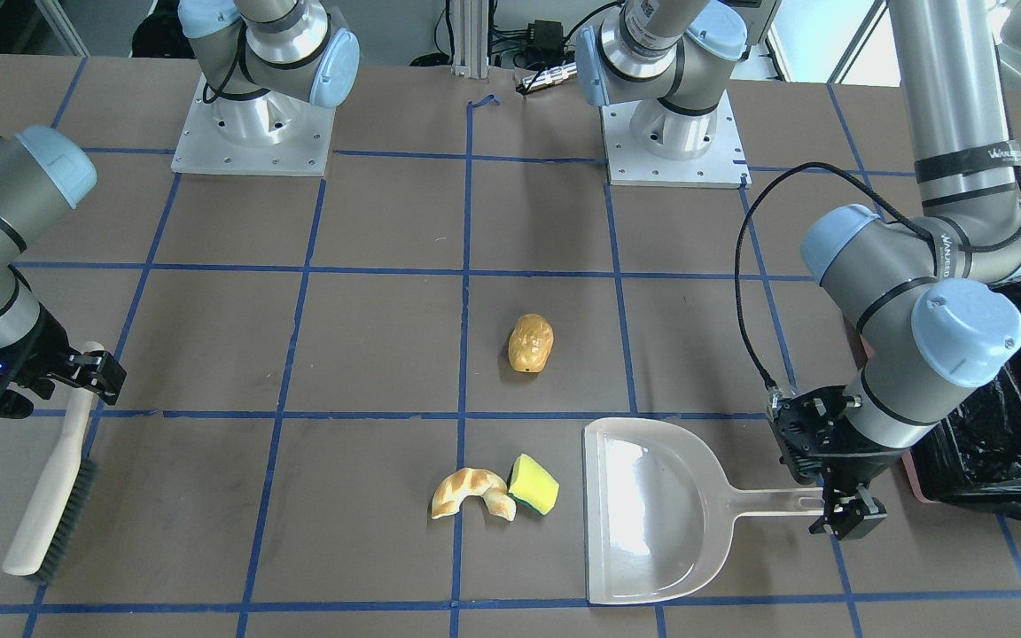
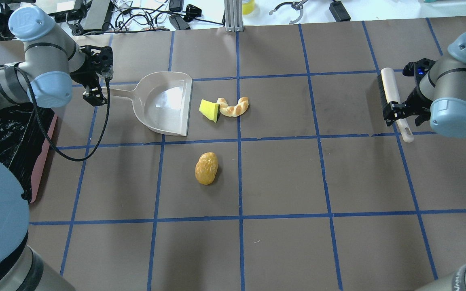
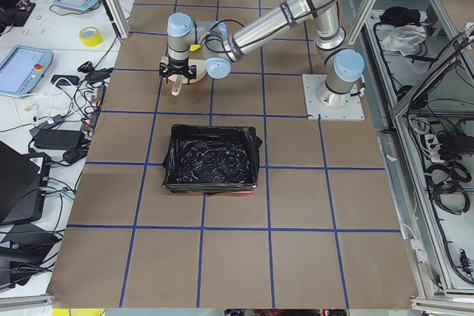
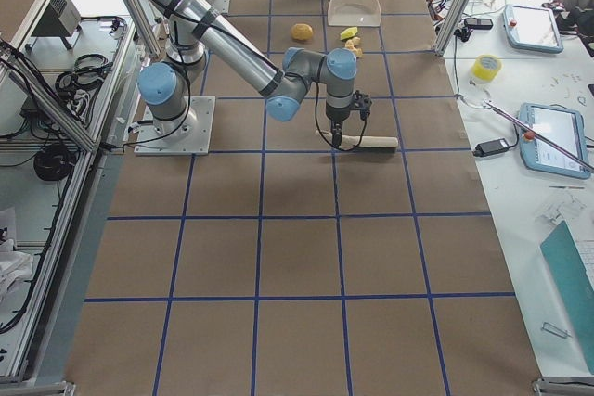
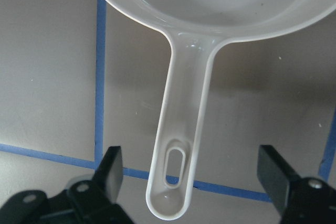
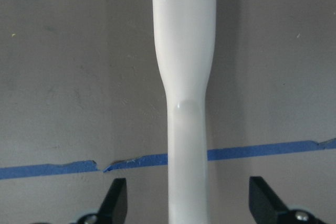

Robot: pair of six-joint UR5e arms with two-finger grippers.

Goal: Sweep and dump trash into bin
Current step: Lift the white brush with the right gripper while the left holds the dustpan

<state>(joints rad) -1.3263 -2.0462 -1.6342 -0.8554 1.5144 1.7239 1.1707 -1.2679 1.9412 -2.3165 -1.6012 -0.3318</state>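
Observation:
A golden-brown potato-shaped lump [image 2: 206,168] lies mid-table. A tan croissant piece [image 2: 233,106] and a yellow sponge with a green side [image 2: 209,110] lie just off the mouth of the flat white dustpan [image 2: 164,103]. My left gripper [image 2: 95,95] is open with its fingers either side of the dustpan handle [image 5: 184,129]. My right gripper [image 2: 399,111] is open astride the white handle [image 6: 184,77] of a brush [image 2: 392,101] lying on the table. The pink bin with a black bag [image 2: 43,161] stands beside my left arm.
Blue tape lines grid the brown table. The two arm bases [image 1: 253,133] stand on the robot's side of the table. Cables and loose gear [image 2: 168,16] lie past the table's far edge. The bin also shows in the exterior left view [image 3: 172,155].

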